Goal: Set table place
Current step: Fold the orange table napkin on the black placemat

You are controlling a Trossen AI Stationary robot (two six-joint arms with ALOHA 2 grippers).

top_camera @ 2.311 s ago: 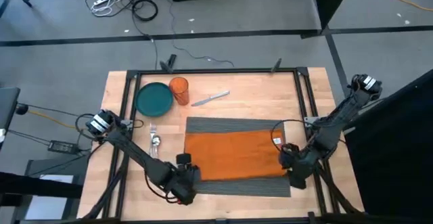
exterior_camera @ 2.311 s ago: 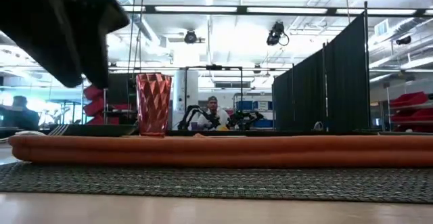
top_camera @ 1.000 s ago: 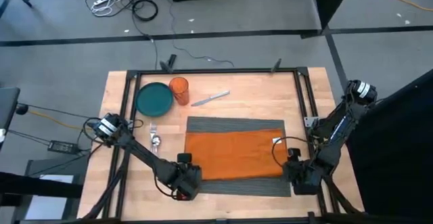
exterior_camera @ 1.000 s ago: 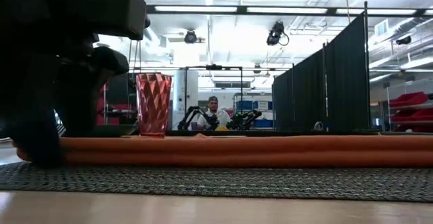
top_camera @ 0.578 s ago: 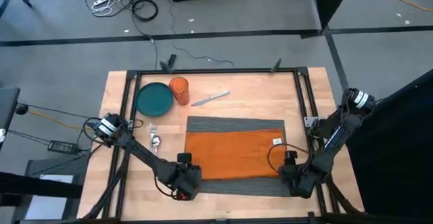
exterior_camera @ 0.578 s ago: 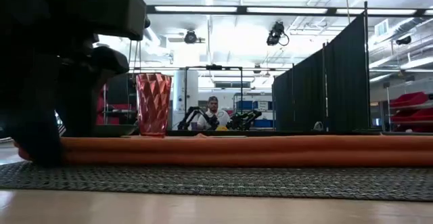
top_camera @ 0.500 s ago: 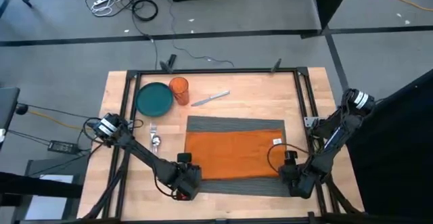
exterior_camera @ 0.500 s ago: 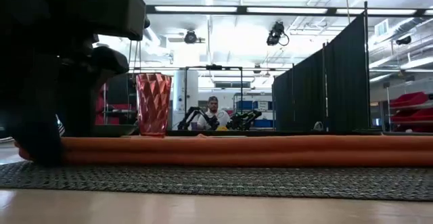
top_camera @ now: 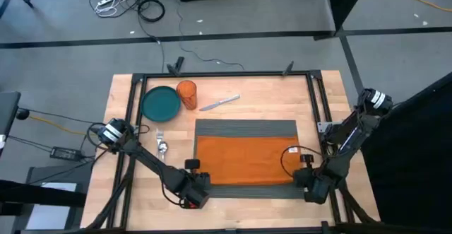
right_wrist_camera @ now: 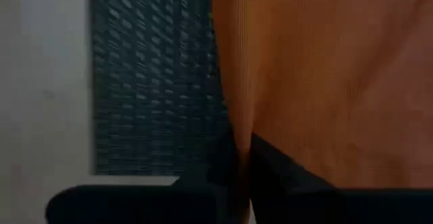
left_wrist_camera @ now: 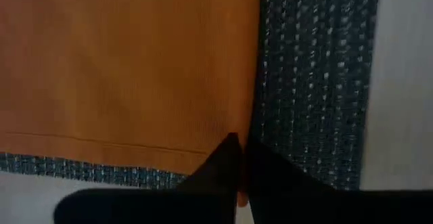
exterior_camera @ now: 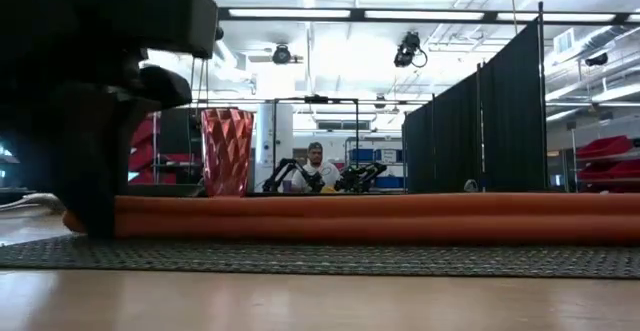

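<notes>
Placemat (top_camera: 246,129): dark grey, ribbed, lying flat on the bench (top_camera: 268,100), spanning the gap between the two sets of jaws. Folded orange napkin (top_camera: 244,160) lies on it, covering most of its middle; grey margins show on all sides. Handling, by judgement: both are thin, limp textiles, light, prone to sagging or creasing if lifted from one point; best taken at two near corners together. Left gripper (top_camera: 192,189): low at the napkin's near-left corner, jaws closed to a point on the corner hem in its wrist view. Right gripper (top_camera: 311,184): low at the near-right corner, jaws likewise closed on the napkin's edge. Both arms reach inward, wrists bent down. Beyond the jaws: teal plate (top_camera: 160,103), orange cup (top_camera: 186,92), knife (top_camera: 219,103), cutlery (top_camera: 162,148).
</notes>
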